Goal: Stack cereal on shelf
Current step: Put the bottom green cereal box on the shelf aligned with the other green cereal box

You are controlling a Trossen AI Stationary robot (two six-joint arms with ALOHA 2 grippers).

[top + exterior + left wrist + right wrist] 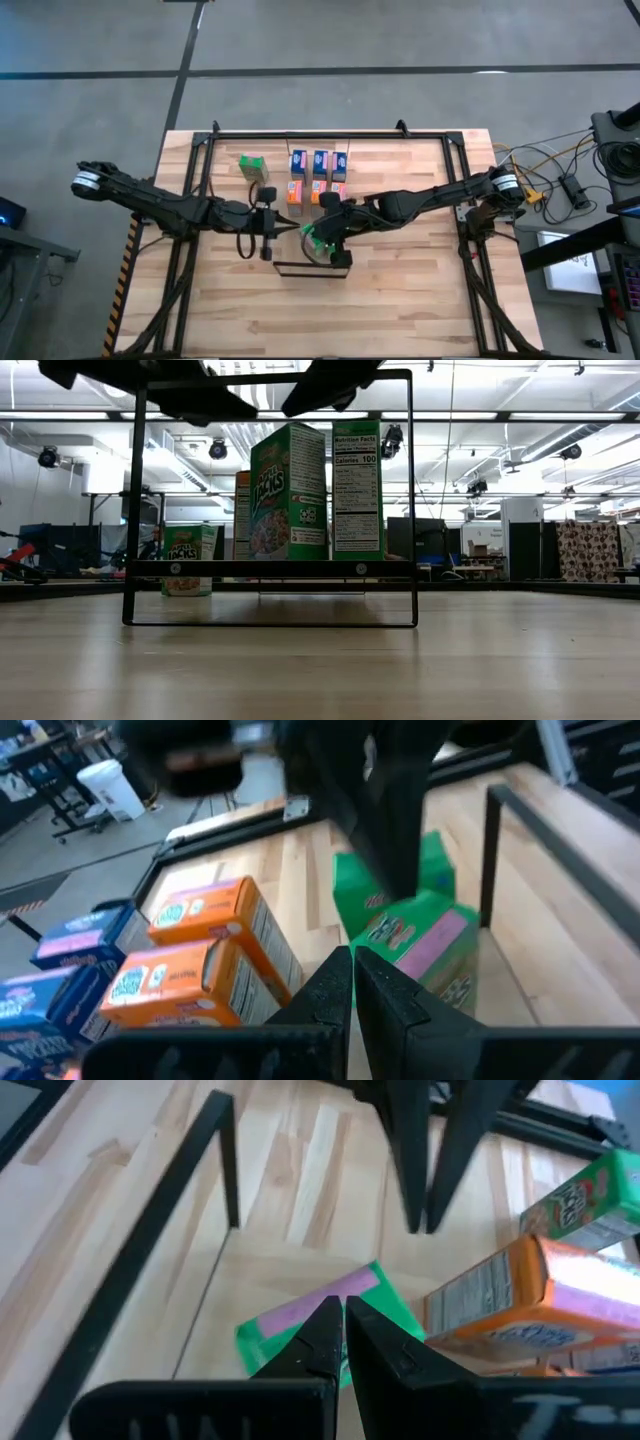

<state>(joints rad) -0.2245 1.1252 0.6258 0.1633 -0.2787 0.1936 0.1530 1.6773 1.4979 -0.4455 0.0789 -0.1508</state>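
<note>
Cereal [290, 490] boxes green, upright on shelf [270, 569]; both claws pinched shut, empty.

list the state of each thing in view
left gripper: shut, empty, beside the shelf
right gripper: shut, empty, over the green boxes
green boxes on shelf: two, upright
lone green box: on table, apart
orange boxes: grouped on table
blue boxes: in a row

In the low view, the front of a tall green cardboard cereal box [289, 490] reads "JACKS". Just beside it, another green box's white side panel [357, 485] carries "Nutrition Facts" and "Calories 100". The smaller print there is illegible.
</note>
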